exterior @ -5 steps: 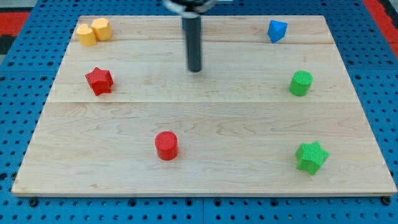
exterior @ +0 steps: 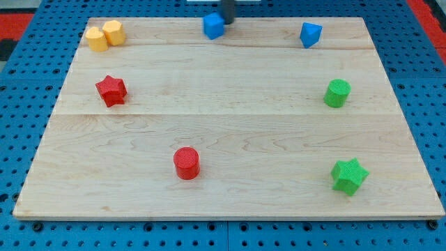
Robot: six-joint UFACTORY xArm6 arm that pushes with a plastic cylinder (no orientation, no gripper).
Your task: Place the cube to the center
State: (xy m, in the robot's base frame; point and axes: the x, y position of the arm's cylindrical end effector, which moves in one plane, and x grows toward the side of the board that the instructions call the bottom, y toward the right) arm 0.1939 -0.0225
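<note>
A blue cube (exterior: 213,26) sits near the top edge of the wooden board (exterior: 230,174), a little left of the middle. My tip (exterior: 228,21) is at the view's top, just to the right of the cube and touching or nearly touching its upper right side. Only the short lower end of the rod shows; the rest is cut off by the top edge of the view.
Two yellow blocks (exterior: 104,35) sit together at the top left. A red star (exterior: 111,90) is at the left, a red cylinder (exterior: 186,162) at the lower middle. A blue wedge-like block (exterior: 310,33) is at the top right, a green cylinder (exterior: 337,93) at the right, a green star (exterior: 348,175) at the lower right.
My rod has moved from the upper middle of the board up to the top edge. The blue cube, hidden behind the rod before, now shows beside the tip.
</note>
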